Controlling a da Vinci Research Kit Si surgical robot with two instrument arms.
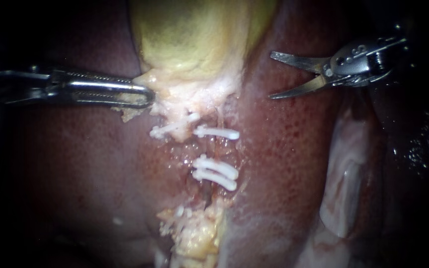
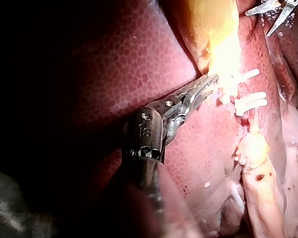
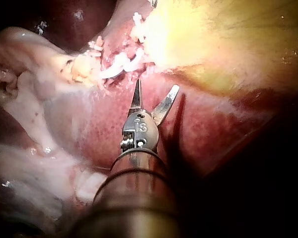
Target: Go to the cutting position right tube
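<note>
The yellow-green gallbladder (image 1: 194,34) hangs at the top centre over the red liver (image 1: 75,164). Below it a thin tube (image 1: 214,149) runs downward, with one white clip (image 1: 218,132) above and two clips (image 1: 215,171) below; this is the right one of the clipped strands. Another clip (image 1: 167,130) sits to its left on pale tissue. My left instrument (image 1: 144,95) is shut on the gallbladder's pale lower edge. My right instrument (image 1: 271,75) has blades standing open, above and to the right of the clips, touching nothing. In the right wrist view the open blades (image 3: 157,85) sit just short of the clips (image 3: 119,64).
Yellow fatty tissue (image 1: 199,238) lies below the clips. A pale fold of tissue (image 1: 343,188) runs down the right side under my right instrument's shaft. In the left wrist view the blades (image 2: 275,12) show far beyond the clips (image 2: 251,101).
</note>
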